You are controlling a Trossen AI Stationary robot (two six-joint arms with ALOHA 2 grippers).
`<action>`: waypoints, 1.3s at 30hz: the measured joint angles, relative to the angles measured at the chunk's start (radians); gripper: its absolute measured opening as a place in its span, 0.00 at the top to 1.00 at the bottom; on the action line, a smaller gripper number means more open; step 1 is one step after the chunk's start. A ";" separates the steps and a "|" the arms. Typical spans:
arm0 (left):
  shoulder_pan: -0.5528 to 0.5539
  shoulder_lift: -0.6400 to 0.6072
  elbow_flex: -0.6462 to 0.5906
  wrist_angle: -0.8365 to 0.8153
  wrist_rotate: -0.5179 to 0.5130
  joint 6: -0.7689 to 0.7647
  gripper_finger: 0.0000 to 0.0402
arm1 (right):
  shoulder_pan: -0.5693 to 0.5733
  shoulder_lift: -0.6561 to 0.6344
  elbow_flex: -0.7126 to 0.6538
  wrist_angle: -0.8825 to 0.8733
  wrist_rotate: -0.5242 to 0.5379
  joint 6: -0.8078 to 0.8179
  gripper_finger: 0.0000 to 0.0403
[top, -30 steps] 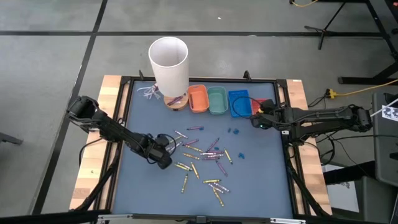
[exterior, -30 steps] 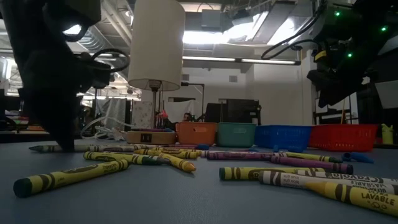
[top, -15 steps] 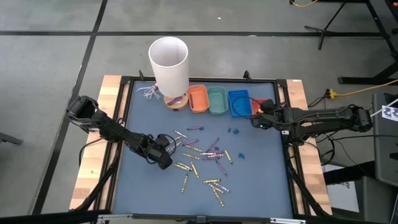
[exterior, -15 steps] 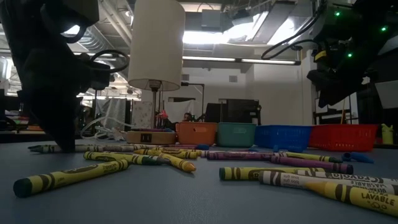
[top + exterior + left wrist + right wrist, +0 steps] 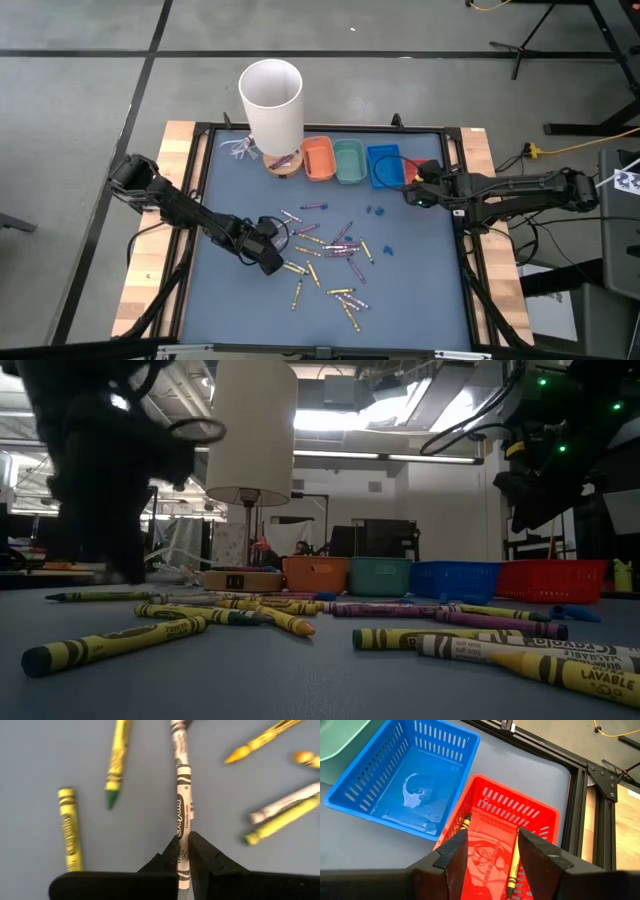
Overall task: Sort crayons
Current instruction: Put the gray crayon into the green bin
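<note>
Both left claw (image 5: 183,851) fingers pinch pale crayon (image 5: 182,805) — closed tight.

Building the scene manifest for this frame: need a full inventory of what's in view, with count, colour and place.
thin wax crayons: about two dozen, yellow, purple, pale; scattered mid-table
white-wrapped crayon: one, pinched in left end effector
tall white cylinder: one, table's far edge
small plastic baskets: four, orange, teal, blue, red; row beside cylinder
yellow crayons: two, in red basket
small blue bits: few, near blue basket
left end effector: shut, at the pile's left edge
right end effector: open, over red basket
</note>
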 joint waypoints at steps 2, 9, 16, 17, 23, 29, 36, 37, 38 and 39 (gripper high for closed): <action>0.000 0.000 0.029 0.002 -0.019 0.000 0.99 | 0.000 0.000 0.000 0.004 0.000 0.000 0.57; 0.013 -0.001 0.076 0.119 -0.194 0.003 0.99 | 0.000 0.000 0.000 0.052 0.000 0.000 0.57; 0.068 0.045 0.076 0.449 -0.493 0.105 0.99 | 0.000 0.000 0.000 0.120 0.001 0.000 0.57; 0.079 0.061 0.076 0.528 -0.526 0.135 0.99 | 0.000 0.000 0.000 0.128 0.001 0.000 0.57; 0.152 0.212 0.078 1.046 -0.582 0.394 0.99 | 0.000 0.000 0.000 0.145 0.001 0.000 0.57; 0.217 0.385 0.213 1.196 -0.592 0.450 0.99 | 0.000 0.000 0.000 0.183 0.001 0.000 0.57; 0.272 0.559 0.426 1.194 -0.648 0.512 0.98 | 0.000 0.000 0.000 0.193 0.001 0.000 0.57; 0.280 0.575 0.444 1.192 -0.671 0.493 0.98 | 0.000 0.000 0.000 0.193 0.001 0.000 0.57; 0.289 0.589 0.461 1.193 -0.685 0.472 0.98 | 0.000 0.000 0.000 0.193 0.001 0.000 0.57; 0.300 0.600 0.475 1.193 -0.693 0.456 0.98 | 0.000 0.000 0.000 0.195 0.001 0.000 0.57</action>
